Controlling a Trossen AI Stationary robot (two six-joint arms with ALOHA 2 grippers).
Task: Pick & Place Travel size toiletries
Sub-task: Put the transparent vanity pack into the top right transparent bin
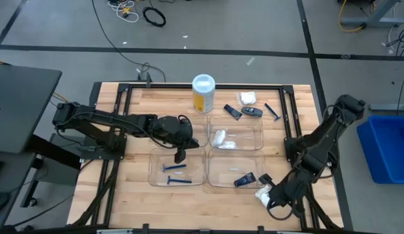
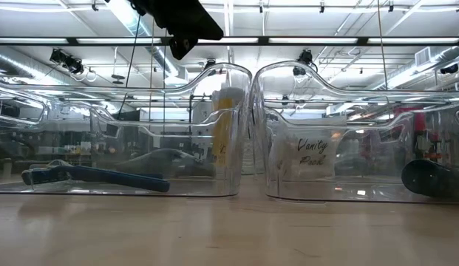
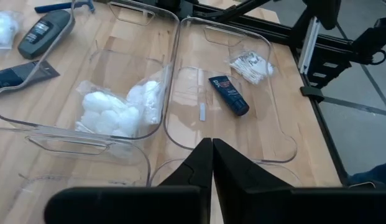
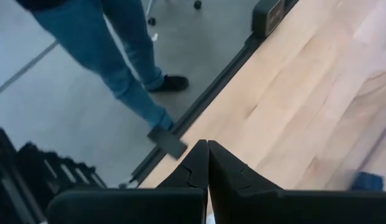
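Left claw (image 1: pixel 180 156) pinched closed, empty, above tray (image 1: pixel 153 177) with two razors (image 1: pixel 177 181). Right claw (image 1: pixel 263 197) closed, empty, at surface (image 1: pixel 136 130) corner near packet (image 1: pixel 265 192).

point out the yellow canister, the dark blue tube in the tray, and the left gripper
yellow canister (image 1: pixel 203 96), high view, on its white lid
dark blue tube (image 3: pixel 229 94), left wrist view, on its middle
left gripper (image 3: pixel 212 148), left wrist view, between its shut fingertips

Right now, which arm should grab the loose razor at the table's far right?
Probably the right. That blue razor lies on the right arm's side, though its shut claw sits at the near edge. The left claw, also shut, hovers over the near-left tray.
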